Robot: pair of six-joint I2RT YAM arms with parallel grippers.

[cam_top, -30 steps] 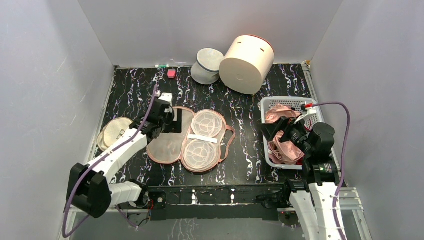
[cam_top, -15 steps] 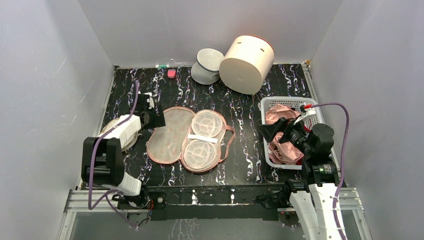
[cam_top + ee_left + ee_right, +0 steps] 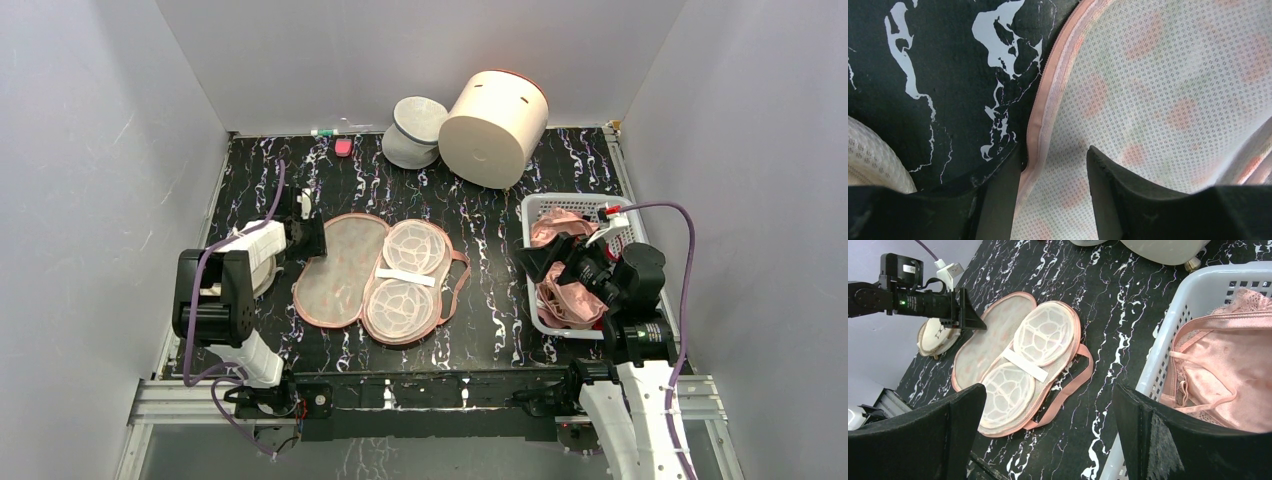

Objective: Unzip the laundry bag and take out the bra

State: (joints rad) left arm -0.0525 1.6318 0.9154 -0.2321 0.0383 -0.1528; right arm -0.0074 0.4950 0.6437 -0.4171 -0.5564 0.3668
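The laundry bag [image 3: 340, 275] lies unzipped and spread flat mid-table, beige mesh lining up, pink zip edging round it, two white domed frames [image 3: 402, 280] on its right half. My left gripper [image 3: 310, 240] sits low at the bag's upper-left edge. In the left wrist view its jaws [image 3: 1054, 150] stand partly apart, with the pink edging [image 3: 1035, 135] against the left finger and mesh [image 3: 1148, 75] between them. The salmon-pink bra [image 3: 1233, 375] lies in the white basket [image 3: 1168, 335]. My right gripper [image 3: 1049, 390] hangs wide open above the basket's left rim [image 3: 528, 262], holding nothing.
A big cream cylinder [image 3: 493, 127] and a white-grey mesh pouch [image 3: 415, 130] lie at the back. A round beige pouch [image 3: 222, 262] rests by the left wall under my left arm. A small pink item [image 3: 343, 147] lies at the back edge. Grey walls close in on three sides.
My left arm has drawn back leftward from over the bag's left half to its edge, lowering toward the table, and its jaws have narrowed. The right arm has hardly moved.
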